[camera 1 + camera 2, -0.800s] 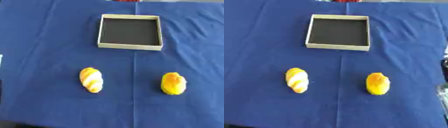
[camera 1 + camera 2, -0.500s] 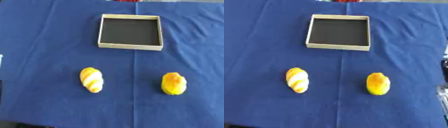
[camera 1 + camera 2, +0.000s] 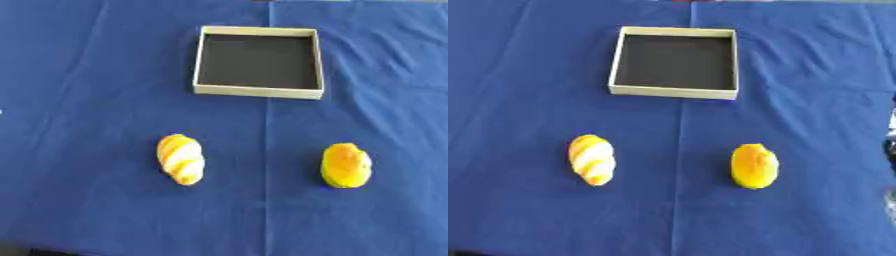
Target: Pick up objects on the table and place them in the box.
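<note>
Neither the breads nor the box have moved since the earlier frames. Only a dark sliver of the right hand (image 3: 890, 150) shows at the 3 o'clock edge; I cannot tell its fingers' state. No left hand shows. On the blue cloth (image 3: 79, 100), the striped bread (image 3: 180, 159) lies at 7 o'clock, the orange bread (image 3: 346, 165) at 4 o'clock, and the box (image 3: 257, 90) at 12, well apart from both.

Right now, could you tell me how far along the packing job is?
Nothing looks done yet: the box shows only its dark bottom. Nothing is in hand either, as neither robot hand can be made out in the views. Both pieces are left on the blue cloth: the striped yellow-and-white bread-like piece nearer the left, and the plain yellow piece on the right.
</note>
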You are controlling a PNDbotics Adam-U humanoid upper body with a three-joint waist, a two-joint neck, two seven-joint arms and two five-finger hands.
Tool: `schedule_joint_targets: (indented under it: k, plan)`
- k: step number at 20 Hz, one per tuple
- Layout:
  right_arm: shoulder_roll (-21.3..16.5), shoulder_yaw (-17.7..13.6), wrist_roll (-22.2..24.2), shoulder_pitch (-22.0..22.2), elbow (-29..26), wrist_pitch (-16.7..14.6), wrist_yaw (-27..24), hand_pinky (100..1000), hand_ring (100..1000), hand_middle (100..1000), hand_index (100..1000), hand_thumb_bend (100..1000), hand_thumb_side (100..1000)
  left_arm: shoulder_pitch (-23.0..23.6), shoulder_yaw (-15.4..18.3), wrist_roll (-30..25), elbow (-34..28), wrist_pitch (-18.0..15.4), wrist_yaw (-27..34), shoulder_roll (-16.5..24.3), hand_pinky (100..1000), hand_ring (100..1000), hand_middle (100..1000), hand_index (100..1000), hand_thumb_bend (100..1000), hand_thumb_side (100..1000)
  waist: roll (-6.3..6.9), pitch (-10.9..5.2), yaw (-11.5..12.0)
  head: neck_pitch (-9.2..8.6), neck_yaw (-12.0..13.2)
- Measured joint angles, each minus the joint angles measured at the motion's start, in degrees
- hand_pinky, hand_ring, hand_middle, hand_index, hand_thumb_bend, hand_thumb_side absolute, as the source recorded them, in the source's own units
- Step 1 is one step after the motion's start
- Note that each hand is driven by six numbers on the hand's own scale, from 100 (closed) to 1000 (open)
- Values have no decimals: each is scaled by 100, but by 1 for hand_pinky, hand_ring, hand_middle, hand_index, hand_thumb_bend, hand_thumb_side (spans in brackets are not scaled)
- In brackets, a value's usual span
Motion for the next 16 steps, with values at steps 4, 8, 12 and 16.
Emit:
schedule_joint_targets:
  k: [4, 8, 12, 16]
  plan:
    - [-414, 367, -477, 829, 0, 270, 1376, 810, 930, 806, 892, 100, 646, 94, -2, 23, 0, -25, 25, 278, 878, 939, 783, 799, 100, 583, 2, 34, -54, -2, 52]
    - [-852, 840, -843, 1468, 0, 792, 2732, 818, 941, 832, 893, 100, 661, 133, -3, 29, 0, -37, 56, 410, 878, 940, 784, 799, 100, 582, 8, 41, -96, -5, 93]
    - [-1218, 1325, -865, 1906, 0, 1436, 3820, 822, 948, 846, 891, 100, 654, 138, -25, 10, 0, -54, 87, 461, 877, 943, 784, 796, 100, 580, 15, 63, -108, -12, 97]
    - [-1566, 1695, -622, 2047, -3, 1904, 4533, 825, 956, 854, 891, 100, 641, 153, -76, -50, 0, -69, 135, 507, 877, 944, 785, 796, 100, 579, 6, 65, -102, -40, 91]
